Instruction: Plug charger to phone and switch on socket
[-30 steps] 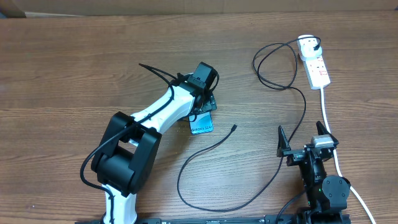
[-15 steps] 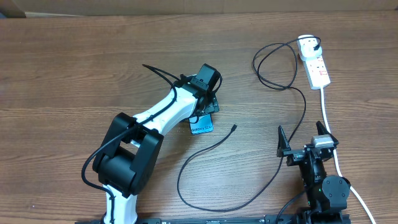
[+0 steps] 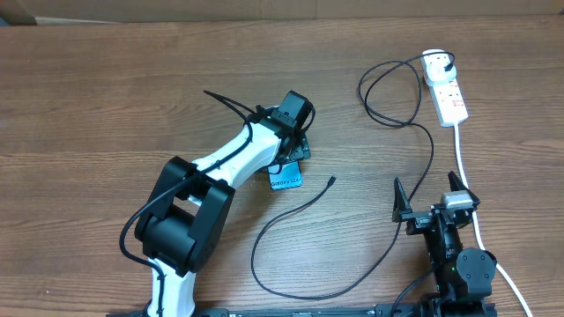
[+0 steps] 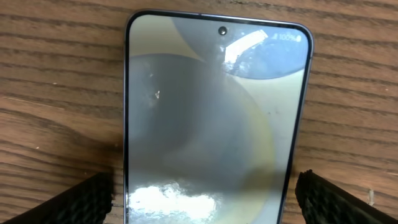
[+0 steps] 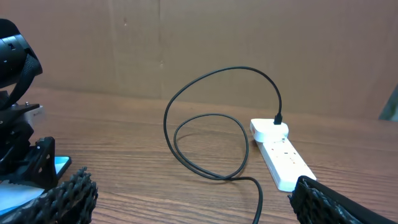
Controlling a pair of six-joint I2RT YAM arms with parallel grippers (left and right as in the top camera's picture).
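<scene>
— What did the overhead camera catch that the wrist cameras missed?
— The whole table. The phone lay mid-table, mostly hidden under the left gripper. Its long axis ran roughly near to far, with the end reading "Galaxy S24" toward the robot. The charger tip sat just right of that end, apart from it.
— And the left wrist?
— The screen up close, "100%" in one corner, with open jaws straddling the phone's long edges. Contact I couldn't tell.
— The right gripper?
— Spread wide, holding nothing. Its camera showed the socket side-on, with a black plug in the far end.
</scene>
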